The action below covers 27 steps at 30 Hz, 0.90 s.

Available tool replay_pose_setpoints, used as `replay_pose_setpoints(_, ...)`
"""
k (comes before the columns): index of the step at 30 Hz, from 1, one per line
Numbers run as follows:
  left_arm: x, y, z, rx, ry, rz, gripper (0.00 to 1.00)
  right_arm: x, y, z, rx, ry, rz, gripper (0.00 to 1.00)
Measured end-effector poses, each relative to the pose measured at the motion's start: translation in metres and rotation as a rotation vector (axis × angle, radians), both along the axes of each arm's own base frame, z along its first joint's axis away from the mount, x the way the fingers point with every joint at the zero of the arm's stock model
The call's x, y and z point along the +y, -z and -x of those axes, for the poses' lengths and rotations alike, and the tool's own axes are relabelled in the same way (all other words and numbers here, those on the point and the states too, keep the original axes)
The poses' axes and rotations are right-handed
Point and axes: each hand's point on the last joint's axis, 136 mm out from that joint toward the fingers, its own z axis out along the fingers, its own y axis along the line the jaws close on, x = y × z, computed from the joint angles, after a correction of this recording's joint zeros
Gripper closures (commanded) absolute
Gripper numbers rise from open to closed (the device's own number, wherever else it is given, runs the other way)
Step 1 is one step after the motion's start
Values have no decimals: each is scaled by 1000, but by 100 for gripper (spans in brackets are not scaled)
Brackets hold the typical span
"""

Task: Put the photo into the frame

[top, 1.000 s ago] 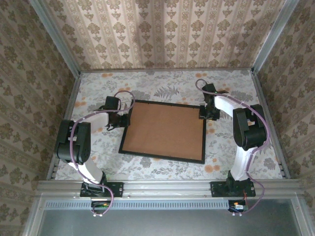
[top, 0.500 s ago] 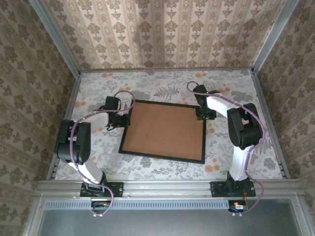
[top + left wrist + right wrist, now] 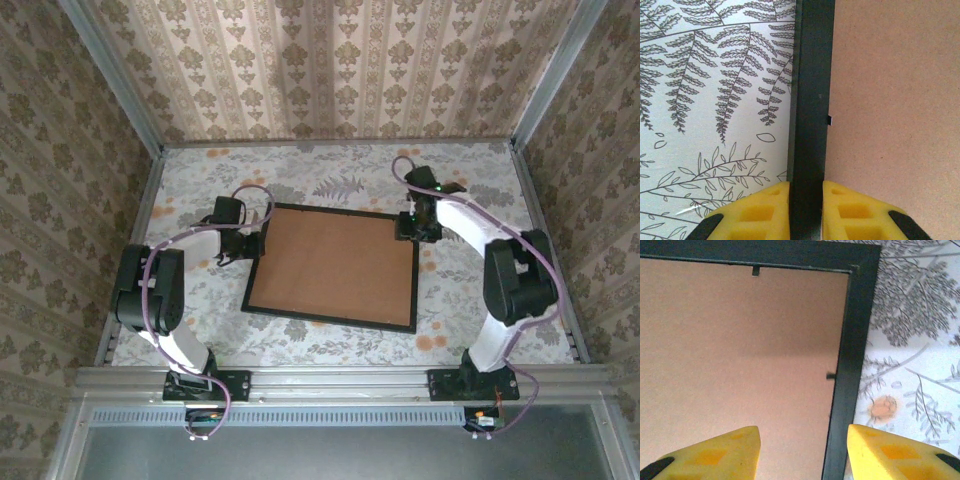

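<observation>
The right arm's elbow has swung out toward the side wall this last second, yet the right gripper (image 3: 804, 432) has barely left the far right corner of the large thin black rectangular picture frame (image 3: 328, 320). Its yellow fingers stand wide, one over the plain brown backing board (image 3: 335, 265), one over the floral tablecloth (image 3: 330, 180), straddling the rail without gripping. I'd guess it is lining up on a small black tab (image 3: 830, 375). The left gripper (image 3: 806, 187) hasn't budged, pinched narrow on the left rail. The frame lies flat mid-table, back upward, with the board filling it; whether the photo sits beneath, I can't tell.
</observation>
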Motion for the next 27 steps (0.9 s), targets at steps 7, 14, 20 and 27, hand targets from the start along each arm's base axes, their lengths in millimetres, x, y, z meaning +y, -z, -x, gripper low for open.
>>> replay_pose_setpoints(7, 0, 0, 0, 0, 0, 0, 81, -22, 7, 48, 55, 59, -71, 53)
replay_pose_setpoints(14, 0, 0, 0, -1, 0, 0, 81, -15, 32, 105, 184, 58, -118, 58)
replay_pose_setpoints(20, 0, 0, 0, -1, 0, 0, 80, -11, 41, 120, 225, 52, -123, 61)
replay_pose_setpoints(27, 0, 0, 0, -1, 0, 0, 80, -9, 46, 120, 238, 47, -123, 61)
